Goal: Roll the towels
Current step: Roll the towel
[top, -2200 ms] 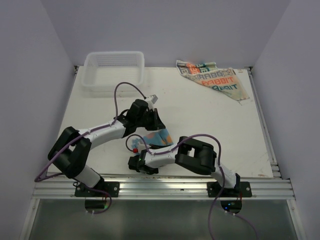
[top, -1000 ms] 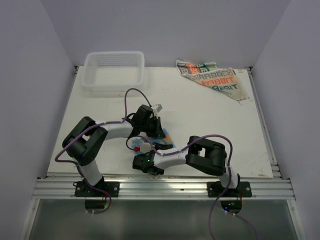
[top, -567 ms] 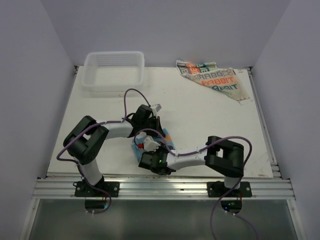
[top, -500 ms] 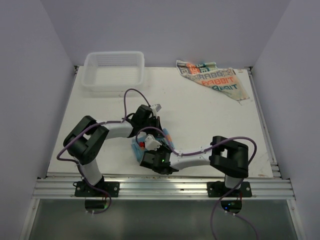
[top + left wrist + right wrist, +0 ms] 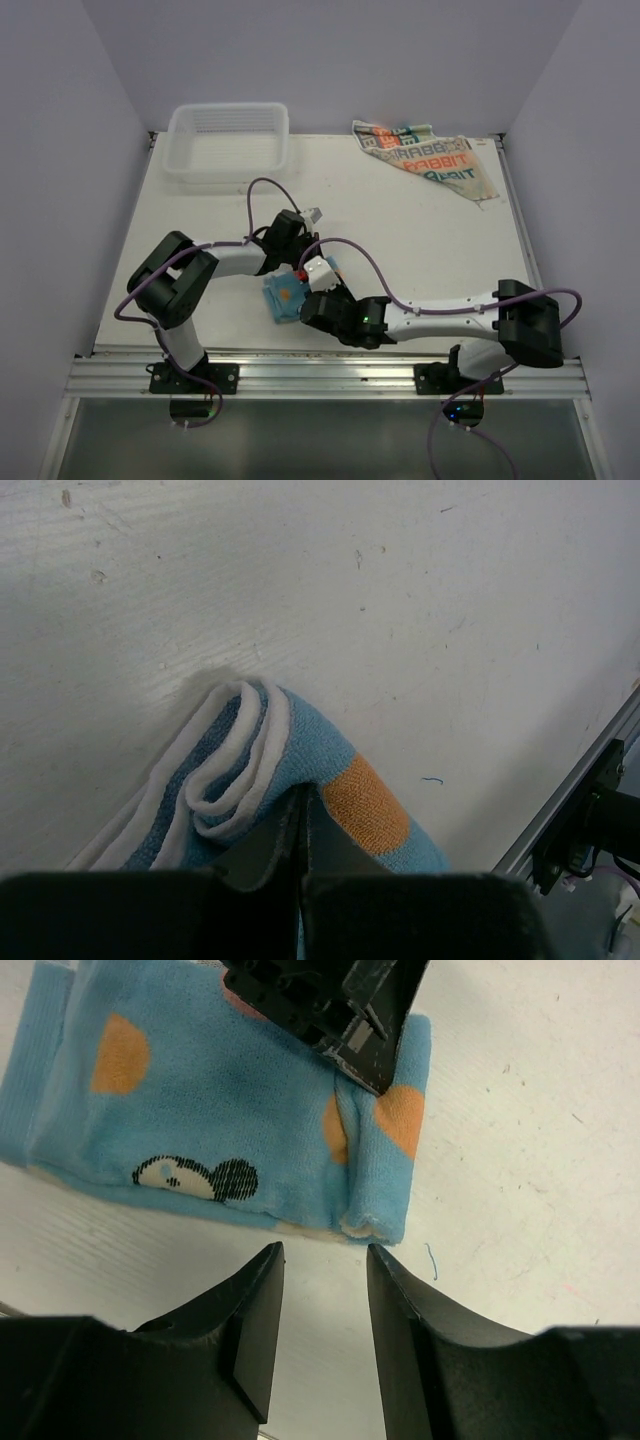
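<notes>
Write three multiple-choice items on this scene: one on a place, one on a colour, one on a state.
1. Where on the table does the basket stand?
A. far left corner
B. far right corner
C. near edge, middle

2. What colour are the dots on the blue towel?
A. green
B. orange
C. purple

3. How is the right gripper?
A. shut on the towel
B. shut on the basket
C. open and empty

Answers:
1. A, as the top view shows the basket at the far left corner.
2. B, as the right wrist view shows orange dots on the blue cloth.
3. C, as its fingers stand apart over bare table, short of the towel's edge.
</notes>
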